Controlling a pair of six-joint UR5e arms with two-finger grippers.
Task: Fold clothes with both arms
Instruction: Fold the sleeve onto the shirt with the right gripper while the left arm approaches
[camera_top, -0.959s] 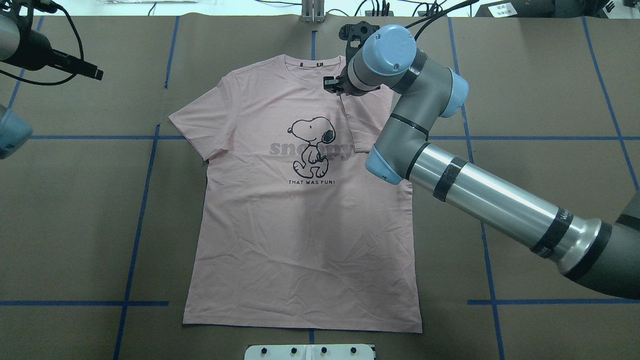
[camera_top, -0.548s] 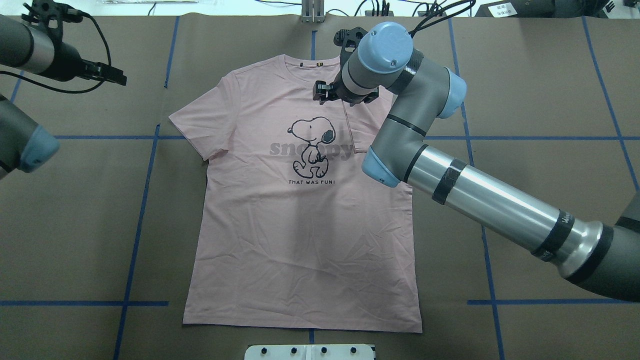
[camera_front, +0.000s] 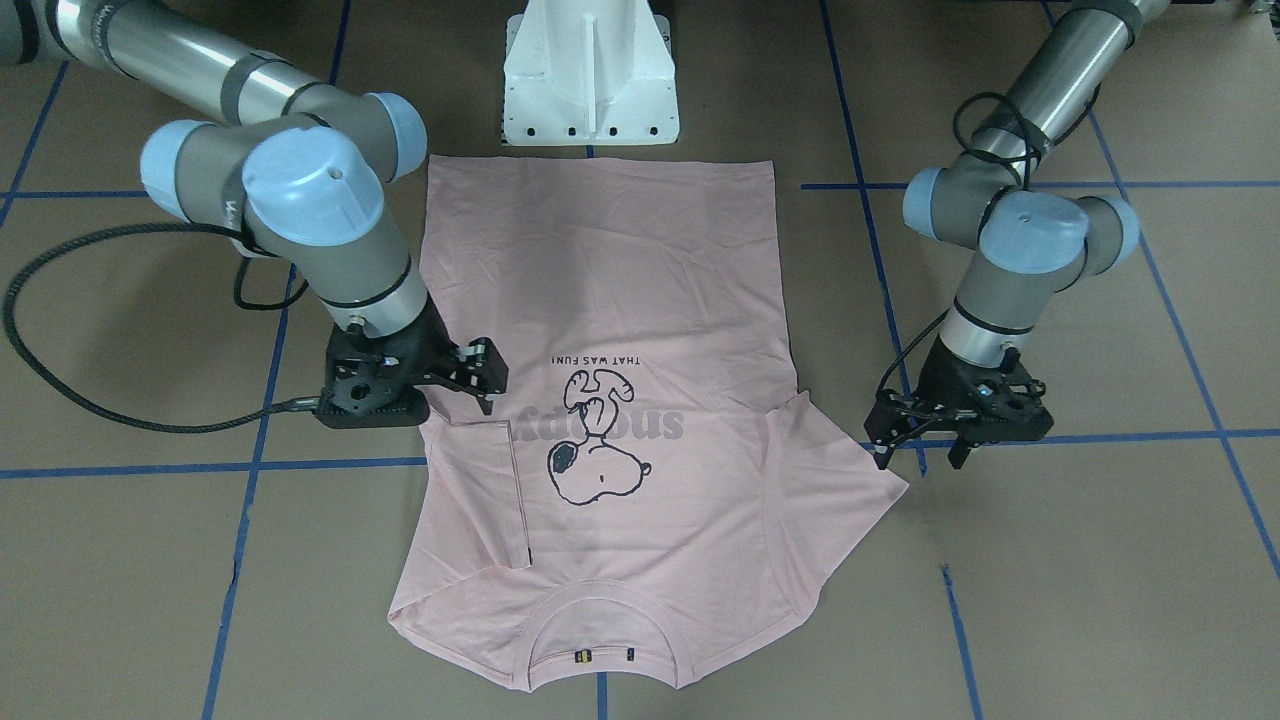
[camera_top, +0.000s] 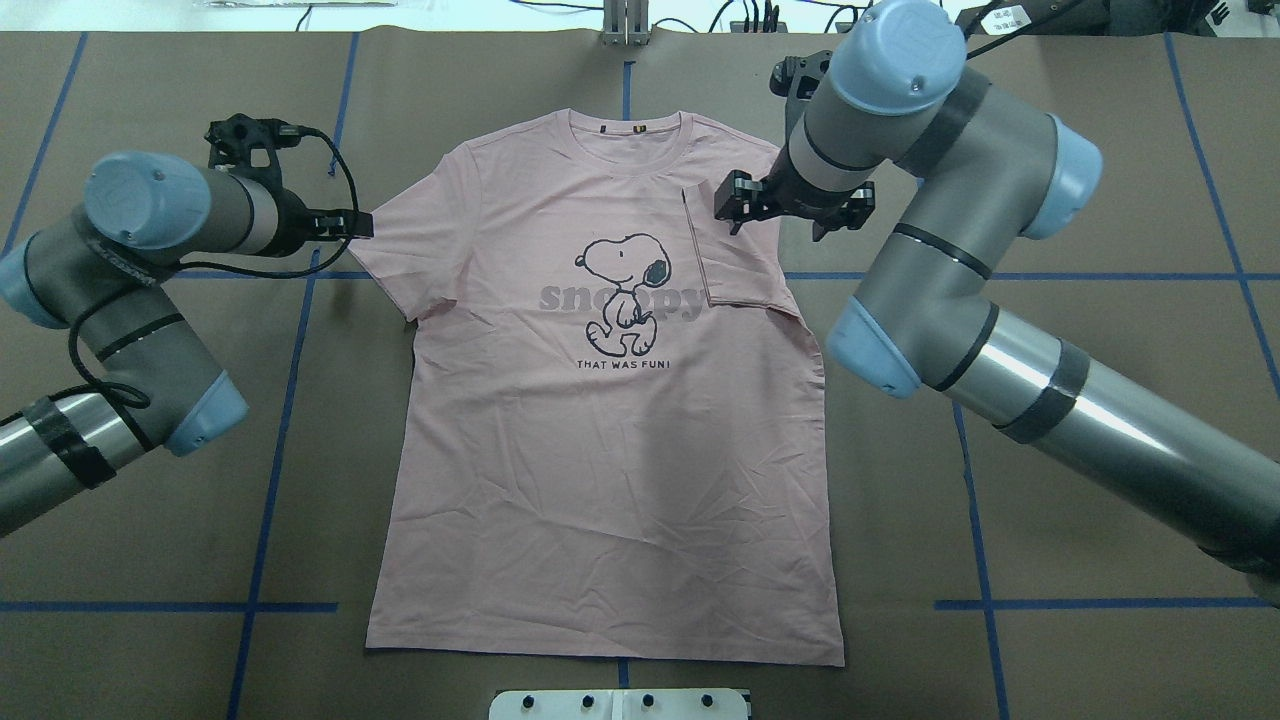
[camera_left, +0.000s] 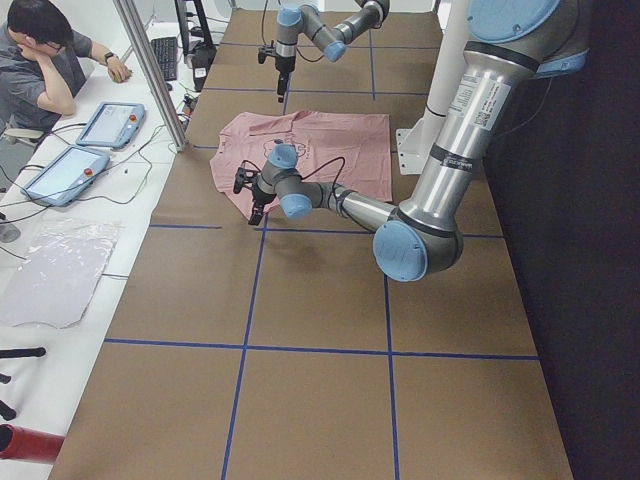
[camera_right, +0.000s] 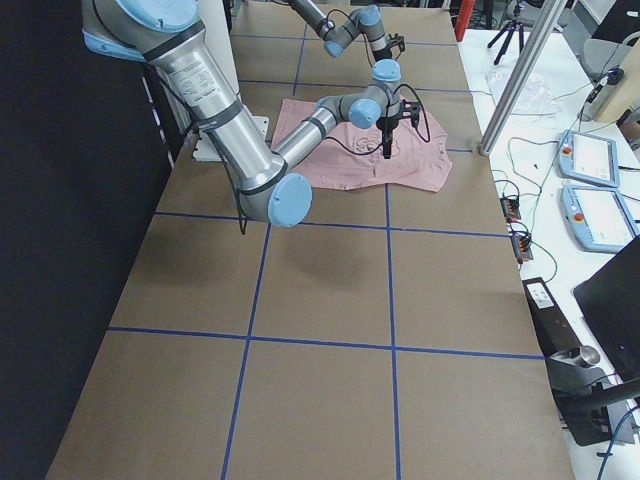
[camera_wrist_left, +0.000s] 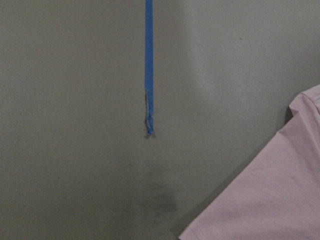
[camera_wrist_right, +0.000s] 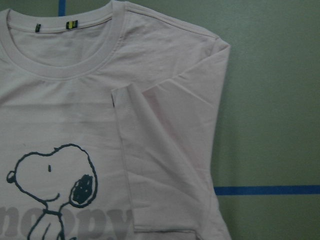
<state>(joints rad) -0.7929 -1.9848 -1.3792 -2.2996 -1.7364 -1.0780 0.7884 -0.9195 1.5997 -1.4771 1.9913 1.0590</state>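
The pink T-shirt (camera_top: 600, 480) lies flat and print side up in the middle of the brown bench (camera_top: 1100, 150), its collar at the far edge from the robot. Its right sleeve (camera_top: 735, 260) is folded inward onto the chest beside the dog print (camera_top: 625, 290), while its left sleeve (camera_top: 400, 250) is spread out flat. The right gripper (camera_top: 785, 215) hangs over the folded sleeve with its jaws wide apart and nothing in them. The left gripper (camera_front: 917, 458), jaws also spread and empty, sits just beside the outer edge of the left sleeve.
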